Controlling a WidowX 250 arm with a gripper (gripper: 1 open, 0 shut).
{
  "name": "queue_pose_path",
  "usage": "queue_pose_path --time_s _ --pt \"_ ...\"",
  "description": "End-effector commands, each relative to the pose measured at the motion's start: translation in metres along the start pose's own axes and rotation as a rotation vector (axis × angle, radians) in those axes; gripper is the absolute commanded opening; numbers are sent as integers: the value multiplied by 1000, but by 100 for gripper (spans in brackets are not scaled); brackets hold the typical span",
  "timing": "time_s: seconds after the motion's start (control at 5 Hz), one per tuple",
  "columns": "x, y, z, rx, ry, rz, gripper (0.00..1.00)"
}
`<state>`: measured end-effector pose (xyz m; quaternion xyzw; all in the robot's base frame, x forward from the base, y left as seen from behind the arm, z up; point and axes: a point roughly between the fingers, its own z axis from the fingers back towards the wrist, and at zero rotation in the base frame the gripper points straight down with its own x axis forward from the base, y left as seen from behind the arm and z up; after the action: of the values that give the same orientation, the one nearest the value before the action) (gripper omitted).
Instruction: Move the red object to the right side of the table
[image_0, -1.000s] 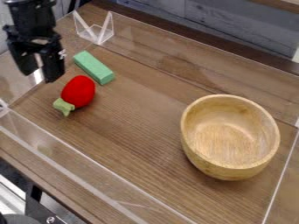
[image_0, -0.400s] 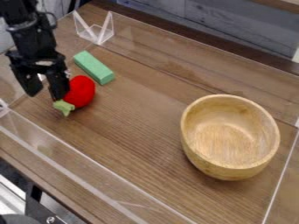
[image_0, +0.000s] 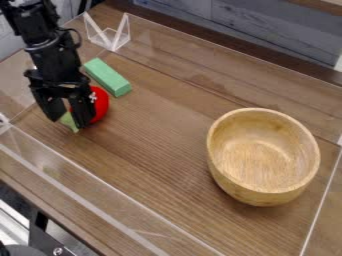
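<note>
While one gripper (image_0: 67, 108) spreads wide astride one red object (image_0: 94, 103), one green block (image_0: 108, 77) and one wooden bowl (image_0: 265, 156) sit apart.

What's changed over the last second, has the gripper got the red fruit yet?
The gripper came down and rightward in the picture, from the table's left edge to over the red object, jaws open on either side of it. Not gripped yet. The red object, green block and wooden bowl stayed put.

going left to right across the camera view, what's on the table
black robot gripper with open jaws over the small red toy fruit → green rectangular block → round wooden bowl
</note>
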<state>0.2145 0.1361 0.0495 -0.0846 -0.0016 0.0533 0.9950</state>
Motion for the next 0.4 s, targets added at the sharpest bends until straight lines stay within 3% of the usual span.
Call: queue_pose_path --time_s 0.0,0.2 --pt "19 1 13 30 -80 22 100" --pt "30 7 11 26 -101 59 100"
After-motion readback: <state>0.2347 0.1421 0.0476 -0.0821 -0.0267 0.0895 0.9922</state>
